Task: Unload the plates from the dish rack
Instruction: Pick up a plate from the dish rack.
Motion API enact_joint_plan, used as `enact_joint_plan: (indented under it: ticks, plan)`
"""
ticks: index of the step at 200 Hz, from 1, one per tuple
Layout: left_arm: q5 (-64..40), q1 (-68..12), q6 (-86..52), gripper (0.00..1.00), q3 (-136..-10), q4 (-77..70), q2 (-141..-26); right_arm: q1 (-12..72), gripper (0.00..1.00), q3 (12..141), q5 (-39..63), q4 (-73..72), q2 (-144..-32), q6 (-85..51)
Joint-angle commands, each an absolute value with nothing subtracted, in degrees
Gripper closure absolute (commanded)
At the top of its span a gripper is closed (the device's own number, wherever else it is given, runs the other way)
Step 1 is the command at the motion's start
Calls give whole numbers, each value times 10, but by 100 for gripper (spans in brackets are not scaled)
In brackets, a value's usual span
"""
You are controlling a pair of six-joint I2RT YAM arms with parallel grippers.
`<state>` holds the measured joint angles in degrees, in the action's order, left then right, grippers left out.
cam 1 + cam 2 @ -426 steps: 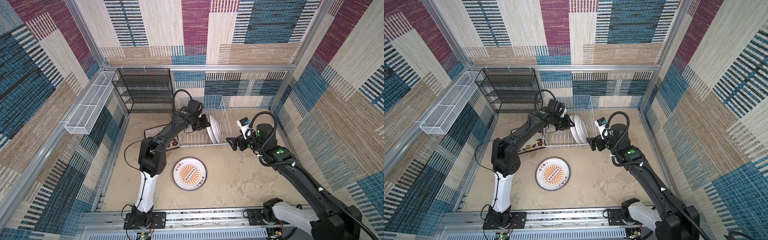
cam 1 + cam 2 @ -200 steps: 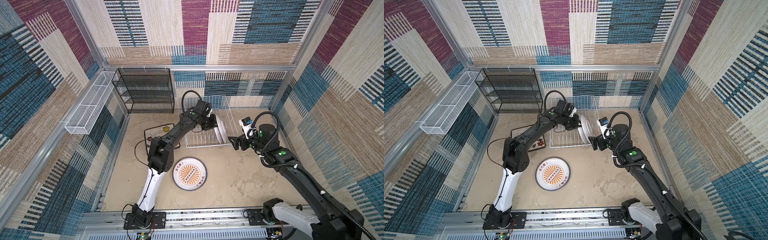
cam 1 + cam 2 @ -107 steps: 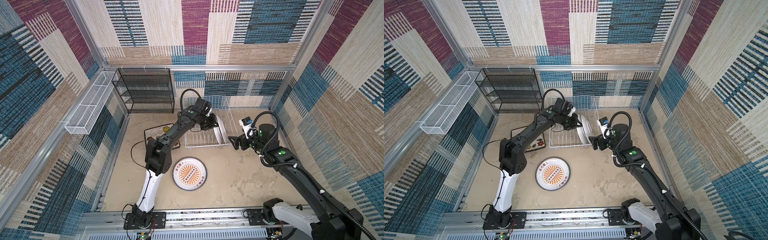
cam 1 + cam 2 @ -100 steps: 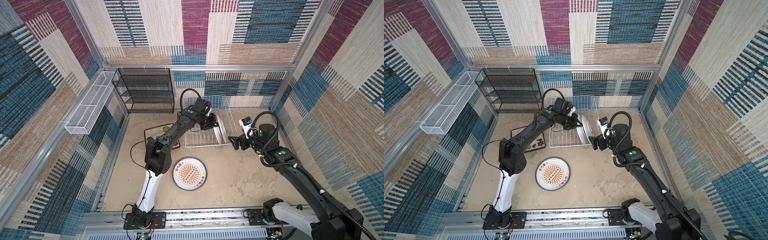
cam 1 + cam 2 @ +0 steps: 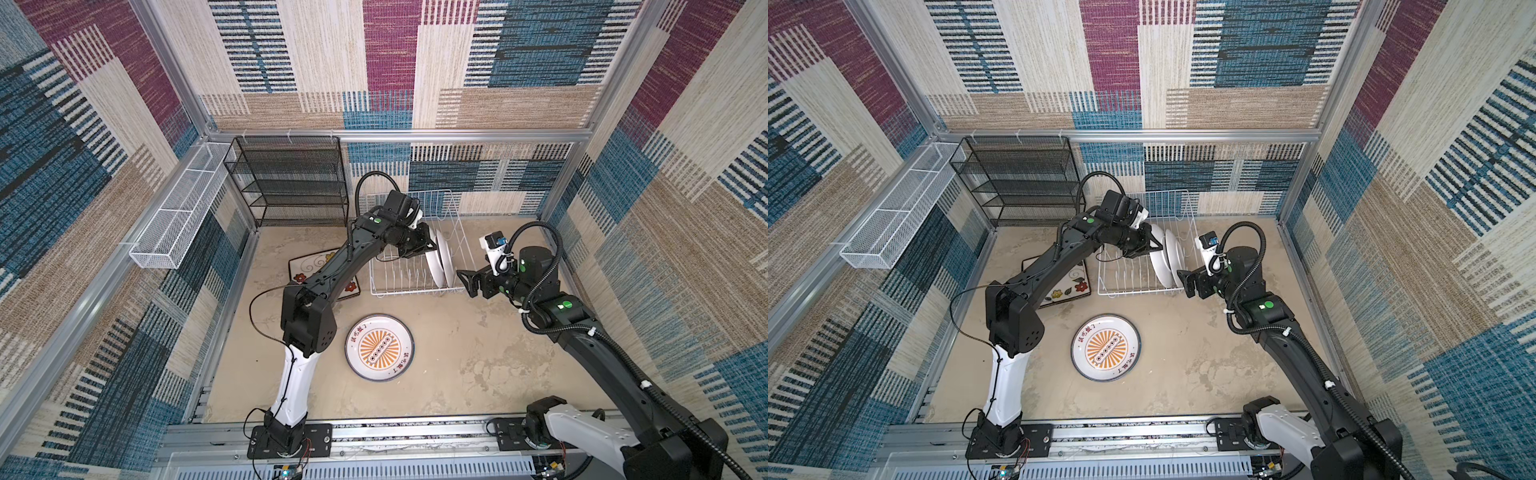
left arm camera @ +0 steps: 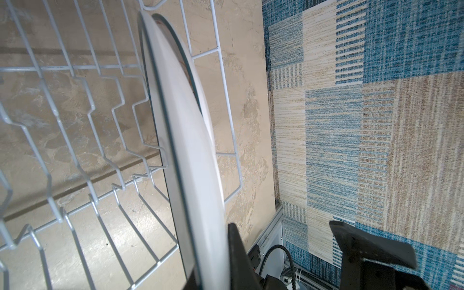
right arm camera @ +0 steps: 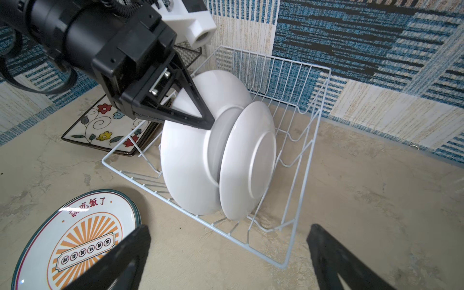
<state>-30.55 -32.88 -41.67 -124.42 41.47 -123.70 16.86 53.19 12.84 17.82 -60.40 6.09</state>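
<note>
Right wrist cam's showing my left gripper [image 7: 209, 124] pinching one of two racked plates [image 7: 185, 163], right gripper [image 7: 228, 227] gaping, sunburst plate [image 7: 82, 238] and flowered plate [image 7: 100, 130] lying unloaded.

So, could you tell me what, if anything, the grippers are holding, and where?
The left gripper pinches the top rim of a white-backed plate standing in the rack; the right gripper is open and holds nothing.

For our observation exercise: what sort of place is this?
Likely a robot test cell, not a real kitchen: two arms bolted to a rail, fabric-patterned walls in a metal frame, a dish rack with plates.
</note>
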Motion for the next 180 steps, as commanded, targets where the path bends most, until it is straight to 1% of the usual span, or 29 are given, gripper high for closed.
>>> enact_joint_plan:
  ticks: [1, 48, 180]
  plan:
    - [-294, -327, -399, 100, -1241, 435, -1221, 169, 0, 536, 122, 158, -600, 52]
    - [-270, -326, -381, 100, -1237, 460, -1197, 169, 0, 534, 126, 158, -595, 44]
    - [-267, -321, -364, 100, -1211, 477, -1138, 169, 0, 537, 144, 141, -600, 24]
